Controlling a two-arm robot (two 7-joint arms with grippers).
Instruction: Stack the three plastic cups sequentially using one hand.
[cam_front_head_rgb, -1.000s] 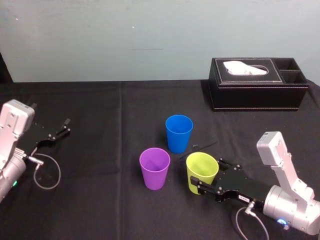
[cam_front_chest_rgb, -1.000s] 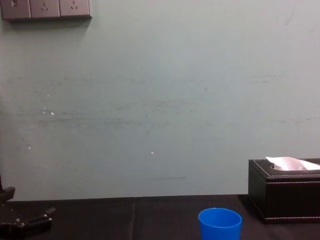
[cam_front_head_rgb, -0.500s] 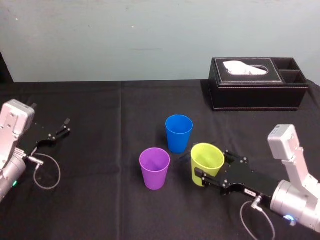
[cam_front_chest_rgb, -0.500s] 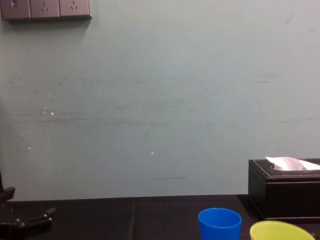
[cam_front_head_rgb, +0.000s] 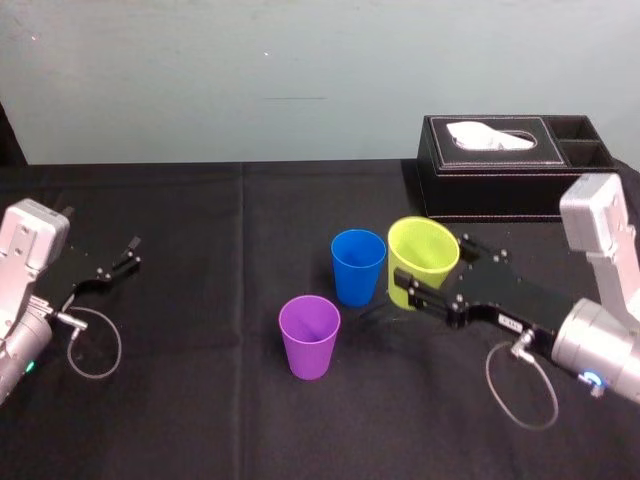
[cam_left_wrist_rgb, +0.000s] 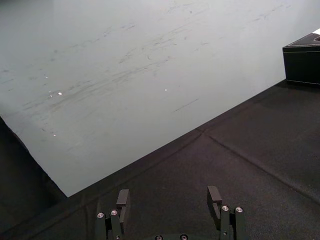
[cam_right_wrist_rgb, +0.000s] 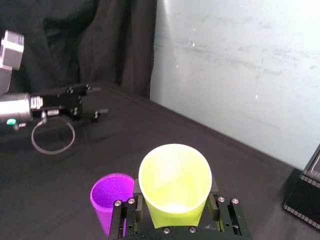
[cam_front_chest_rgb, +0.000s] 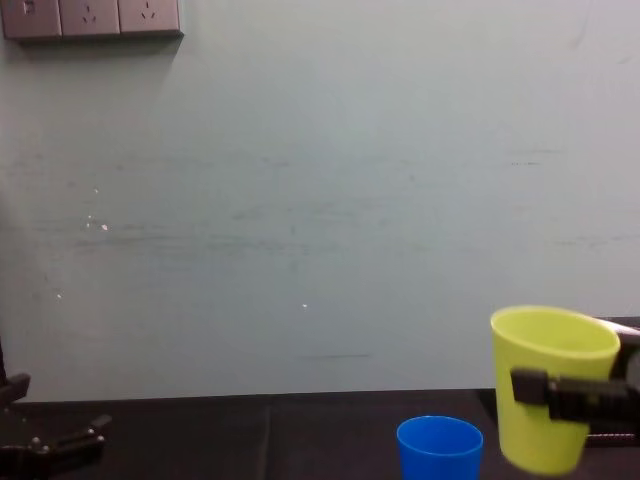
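Note:
My right gripper (cam_front_head_rgb: 428, 272) is shut on the yellow-green cup (cam_front_head_rgb: 421, 256), one finger on each side, and holds it upright in the air just right of the blue cup (cam_front_head_rgb: 358, 265). In the chest view the yellow-green cup (cam_front_chest_rgb: 548, 380) hangs above and right of the blue cup (cam_front_chest_rgb: 439, 447). The purple cup (cam_front_head_rgb: 309, 335) stands on the black cloth in front and to the left of the blue one. In the right wrist view the yellow-green cup (cam_right_wrist_rgb: 175, 180) sits between the fingers, with the purple cup (cam_right_wrist_rgb: 111, 192) to the left of it. My left gripper (cam_front_head_rgb: 116, 262) rests open at the far left.
A black tissue box (cam_front_head_rgb: 515, 165) stands at the back right of the table, behind the raised cup. A pale wall runs close behind the table's far edge. A looped cable (cam_front_head_rgb: 92, 345) lies by the left arm.
The right gripper has lifted the yellow-green cup off the cloth and carried it up and back, from in front of the blue cup to beside it. The left arm has not moved.

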